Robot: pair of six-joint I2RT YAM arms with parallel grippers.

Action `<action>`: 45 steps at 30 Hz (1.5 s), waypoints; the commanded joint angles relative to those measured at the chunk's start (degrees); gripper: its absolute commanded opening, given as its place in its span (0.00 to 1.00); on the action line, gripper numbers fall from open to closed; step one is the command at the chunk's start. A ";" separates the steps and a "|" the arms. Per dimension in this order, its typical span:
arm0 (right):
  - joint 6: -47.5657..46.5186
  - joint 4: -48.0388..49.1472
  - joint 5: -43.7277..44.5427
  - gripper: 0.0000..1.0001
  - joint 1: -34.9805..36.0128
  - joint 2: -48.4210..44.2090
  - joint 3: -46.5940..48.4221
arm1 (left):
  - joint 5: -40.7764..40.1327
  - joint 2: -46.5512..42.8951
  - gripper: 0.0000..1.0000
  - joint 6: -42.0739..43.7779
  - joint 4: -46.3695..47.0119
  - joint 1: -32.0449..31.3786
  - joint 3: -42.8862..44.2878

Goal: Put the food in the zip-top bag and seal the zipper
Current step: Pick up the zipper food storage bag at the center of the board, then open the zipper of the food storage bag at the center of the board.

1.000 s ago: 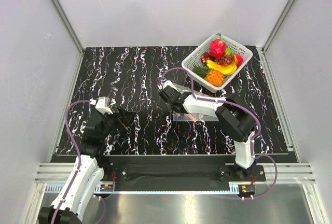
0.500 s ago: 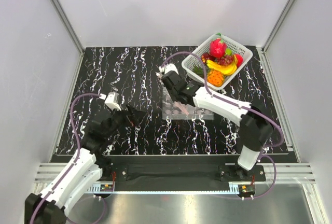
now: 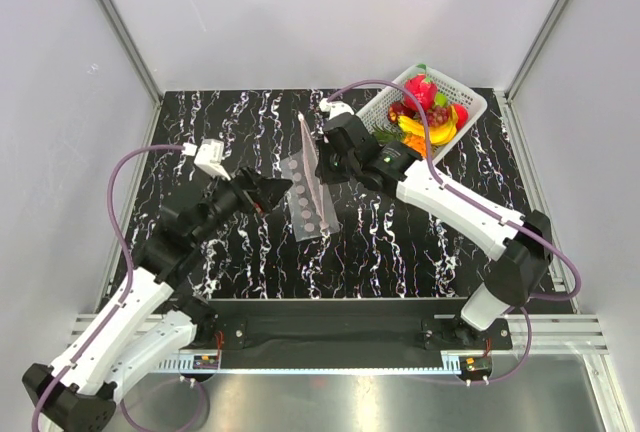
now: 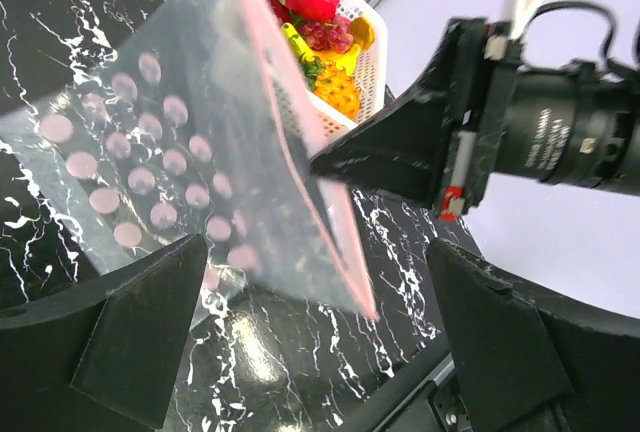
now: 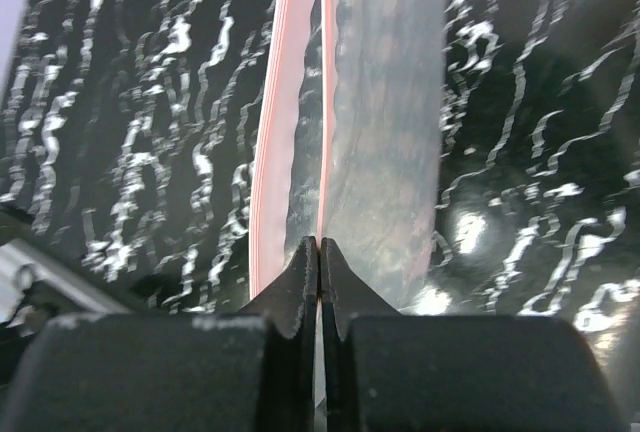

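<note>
The right gripper (image 5: 318,245) pinches the thin pink zipper (image 5: 268,172), hiding a bit. The clear, crinkly zip-top bag (image 4: 150,152) has round spots. The left gripper (image 3: 270,190) is spread wide.

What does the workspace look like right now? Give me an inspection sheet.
Surface: black table with white veining.
Job's things: zip-top bag empty, held up by its zipper edge; pineapple and grapes in the basket.
Clutter: banana and red fruit in the same basket.
Grippers: right gripper shut on the zip-top bag; left gripper open, facing the bag.
Cables: left cable loops out beside its arm; right cable arcs close to the basket.
Surroundings: pale walls; nothing else seen.
</note>
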 commanded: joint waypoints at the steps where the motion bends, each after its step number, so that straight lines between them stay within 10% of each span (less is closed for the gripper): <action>1: 5.73 1.43 -5.26 0.00 0.16 -2.57 0.95 | -1.85 2.47 0.98 1.89 -3.50 -1.30 5.52; 9: 7.50 3.45 -6.67 0.00 0.25 -4.68 0.16 | -4.32 9.51 0.75 5.77 -12.12 -4.12 13.27; 35: 7.32 4.51 -8.07 0.00 0.16 -6.09 -1.52 | -9.94 25.60 0.51 7.09 -14.06 -6.93 23.21; 45: 7.94 4.95 -7.37 0.00 0.51 -6.35 -2.48 | -12.67 30.61 0.20 8.75 -14.23 -8.16 26.11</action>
